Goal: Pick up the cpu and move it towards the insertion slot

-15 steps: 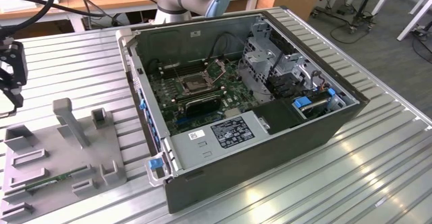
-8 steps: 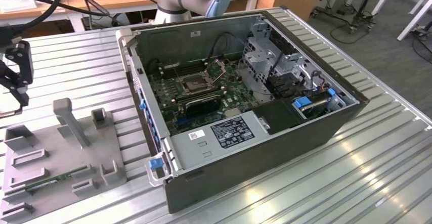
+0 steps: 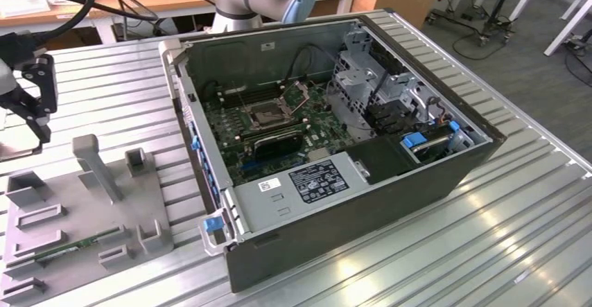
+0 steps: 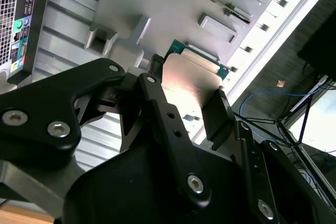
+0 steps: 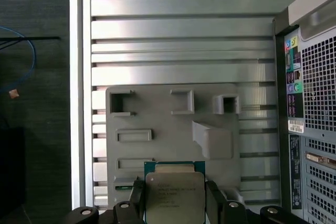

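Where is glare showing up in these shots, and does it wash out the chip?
Exterior view: bright glare patches on the ribbed metal table; second wrist view: a warm sheen across the silvery square cpu held in the black gripper; first wrist view: the cpu evenly lit, not washed out.

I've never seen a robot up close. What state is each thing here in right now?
gripper: shut on the cpu.
cpu: held between the fingers, above the gray fixture tray.
insertion slot: empty, bracket seemingly raised.
computer case: on its side, side panel off.
memory stick: lying in the fixture tray.
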`<action>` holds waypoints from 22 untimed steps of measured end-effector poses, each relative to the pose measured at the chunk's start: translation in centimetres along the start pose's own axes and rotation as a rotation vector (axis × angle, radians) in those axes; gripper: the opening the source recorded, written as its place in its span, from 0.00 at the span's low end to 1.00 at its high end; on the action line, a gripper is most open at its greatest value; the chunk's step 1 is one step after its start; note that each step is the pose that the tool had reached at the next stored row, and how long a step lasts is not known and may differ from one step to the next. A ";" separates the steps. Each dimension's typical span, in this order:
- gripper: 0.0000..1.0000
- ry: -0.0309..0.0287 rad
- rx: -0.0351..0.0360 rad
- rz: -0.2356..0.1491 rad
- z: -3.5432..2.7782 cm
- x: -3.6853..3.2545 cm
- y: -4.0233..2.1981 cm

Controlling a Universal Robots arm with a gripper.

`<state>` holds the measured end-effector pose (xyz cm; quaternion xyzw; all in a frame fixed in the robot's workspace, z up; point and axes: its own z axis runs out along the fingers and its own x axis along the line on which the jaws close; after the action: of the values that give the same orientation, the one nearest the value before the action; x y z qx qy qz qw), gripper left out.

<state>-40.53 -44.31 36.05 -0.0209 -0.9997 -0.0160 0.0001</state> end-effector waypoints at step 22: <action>0.55 0.0001 0.0001 0.000 -0.01 -2.87 0.12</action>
<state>-37.66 -44.31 36.06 -0.0209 -0.9997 -0.0159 0.0002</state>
